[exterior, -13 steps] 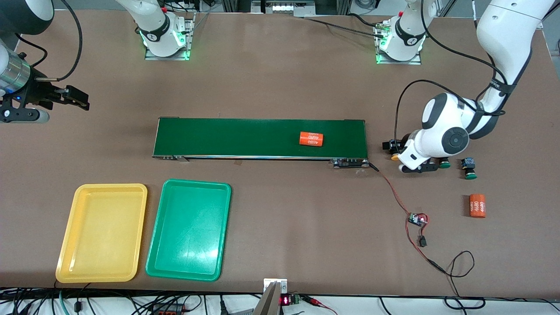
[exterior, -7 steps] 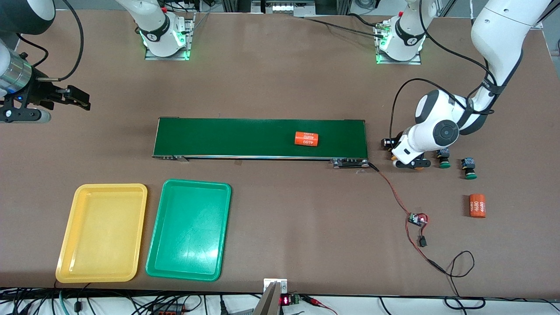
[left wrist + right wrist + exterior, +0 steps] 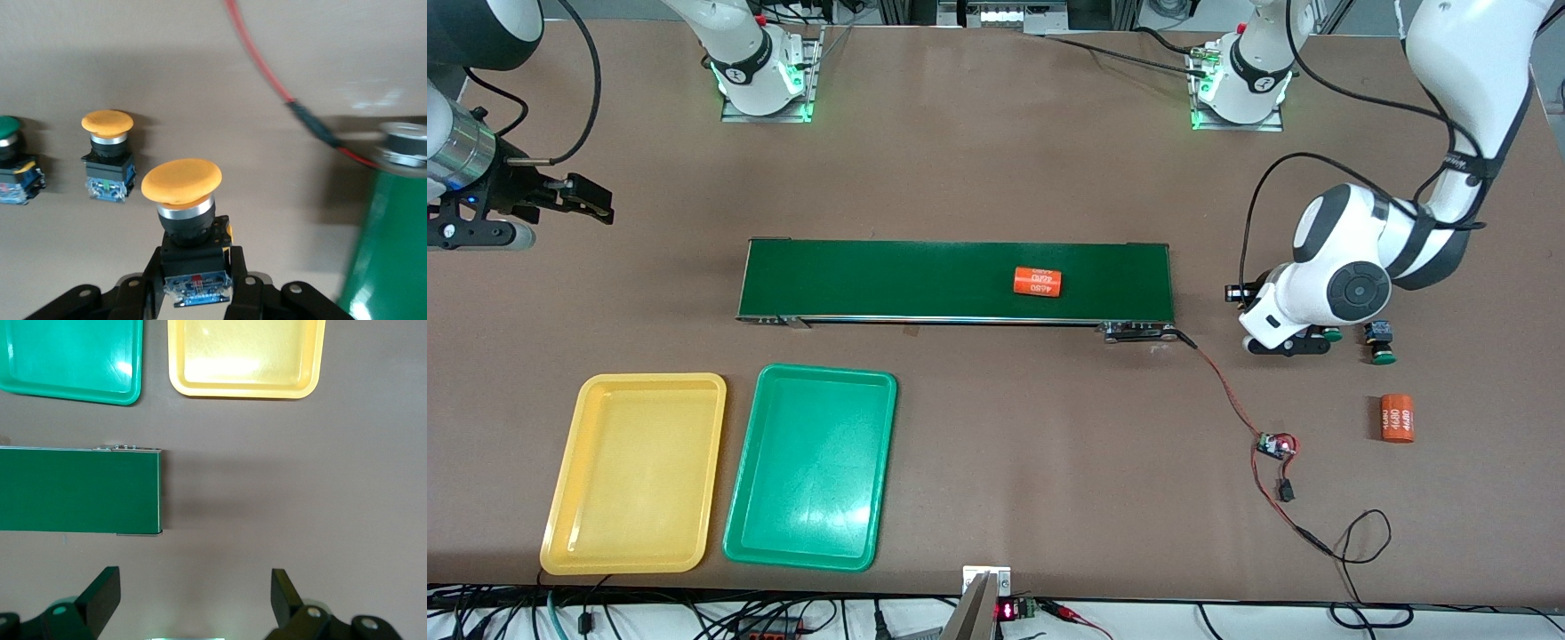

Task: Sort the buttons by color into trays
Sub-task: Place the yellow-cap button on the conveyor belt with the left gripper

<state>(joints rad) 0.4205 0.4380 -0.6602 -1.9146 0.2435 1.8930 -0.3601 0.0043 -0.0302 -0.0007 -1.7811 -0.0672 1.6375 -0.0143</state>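
My left gripper is shut on the black body of a yellow-orange button and holds it cap-forward by the belt's end at the left arm's end of the table. A second yellow-orange button and a green button lie on the table beside it. In the front view the left hand hides both yellow buttons; two green buttons show next to it. The yellow tray and green tray lie side by side near the front camera. My right gripper is open and empty and waits over the right arm's end of the table.
A long dark-green conveyor belt carries an orange "4680" cylinder. Another orange cylinder lies nearer the front camera than the green buttons. A red wire with a small board runs from the belt's end.
The left hand closed on a yellow-orange button and rose a little. The cylinder on the belt has moved toward the right arm's end. The right arm has barely moved.
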